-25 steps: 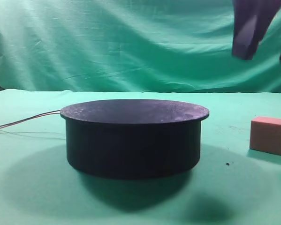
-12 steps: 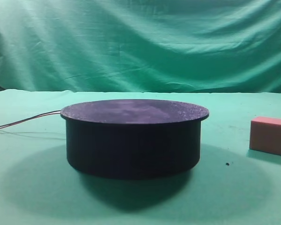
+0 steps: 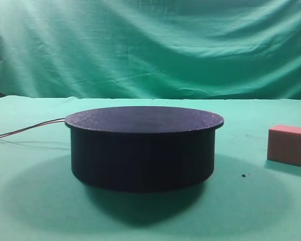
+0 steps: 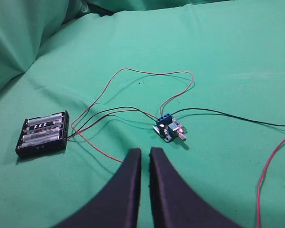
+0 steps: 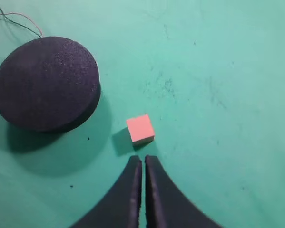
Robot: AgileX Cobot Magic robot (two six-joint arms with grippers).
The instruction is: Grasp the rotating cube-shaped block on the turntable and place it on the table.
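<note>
The pinkish-tan cube-shaped block (image 3: 289,144) rests on the light green table (image 3: 34,211), to the right of the black turntable (image 3: 142,145), whose top is bare. In the right wrist view the block (image 5: 140,128) lies on the cloth beside the turntable (image 5: 46,82), and my right gripper (image 5: 143,158) hangs high above it, shut and empty. My left gripper (image 4: 145,151) is shut and empty over the cloth far from the turntable. Neither gripper shows in the exterior high view.
Thin red and black wires (image 3: 24,130) run left from the turntable. In the left wrist view a black battery holder (image 4: 42,134) and a small blue circuit board (image 4: 169,128) lie on the cloth, joined by looping wires (image 4: 147,76).
One second ago the right gripper's dark fingers showed at the top right of the exterior high view; they have since risen out of it. The block and turntable stay in place.
</note>
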